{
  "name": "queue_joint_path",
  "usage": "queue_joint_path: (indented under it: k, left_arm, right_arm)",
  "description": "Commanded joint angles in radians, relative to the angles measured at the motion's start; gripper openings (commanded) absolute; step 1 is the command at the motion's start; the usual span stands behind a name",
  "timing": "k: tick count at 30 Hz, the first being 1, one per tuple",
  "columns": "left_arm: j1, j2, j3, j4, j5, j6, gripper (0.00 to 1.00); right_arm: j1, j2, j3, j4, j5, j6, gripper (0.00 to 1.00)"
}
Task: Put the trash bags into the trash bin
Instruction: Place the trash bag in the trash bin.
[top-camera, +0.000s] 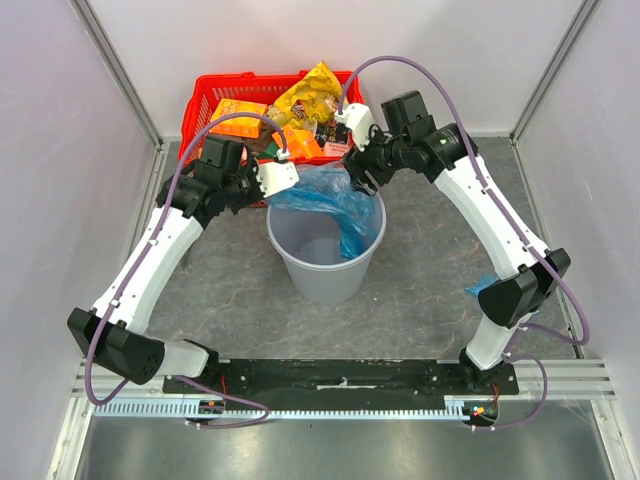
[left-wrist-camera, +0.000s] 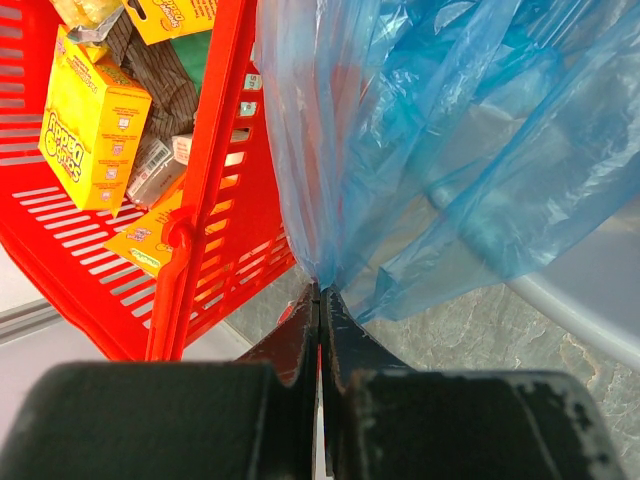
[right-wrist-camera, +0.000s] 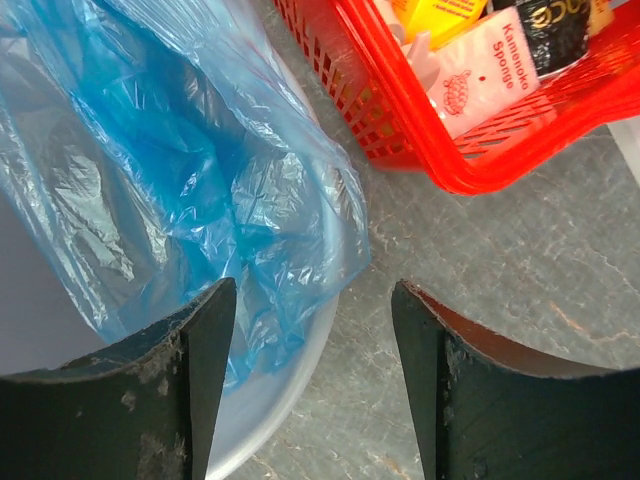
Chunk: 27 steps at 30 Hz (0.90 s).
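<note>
- We see a blue trash bag (top-camera: 335, 205) draped over the far rim of the grey trash bin (top-camera: 300, 275), part hanging inside.
- Our left gripper (left-wrist-camera: 320, 300) pinches the bag's edge; our right gripper (right-wrist-camera: 312, 300) stands open, empty.
- We judge it is not yet fully in.

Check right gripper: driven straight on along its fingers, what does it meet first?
Probably the trash bag draped over the trash bin rim, snagging the bin-side finger of the right gripper; the open gap itself faces bare table. Depth is unclear.
</note>
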Motion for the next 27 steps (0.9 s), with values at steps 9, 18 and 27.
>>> queue_joint_path:
  k: [9, 18, 27]
  left_arm:
    - [0.000, -0.006, 0.038, 0.003, -0.002, -0.025, 0.02]
    - [-0.002, -0.009, 0.032, 0.003, -0.007, -0.022, 0.02]
    - [-0.002, -0.014, 0.026, 0.003, -0.011, -0.021, 0.02]
  right_arm:
    - [0.000, 0.016, -0.051, 0.053, -0.035, 0.010, 0.51]
    - [0.000, 0.017, -0.026, 0.049, -0.031, 0.004, 0.33]
    - [0.000, 0.022, -0.014, 0.042, -0.031, 0.001, 0.21]
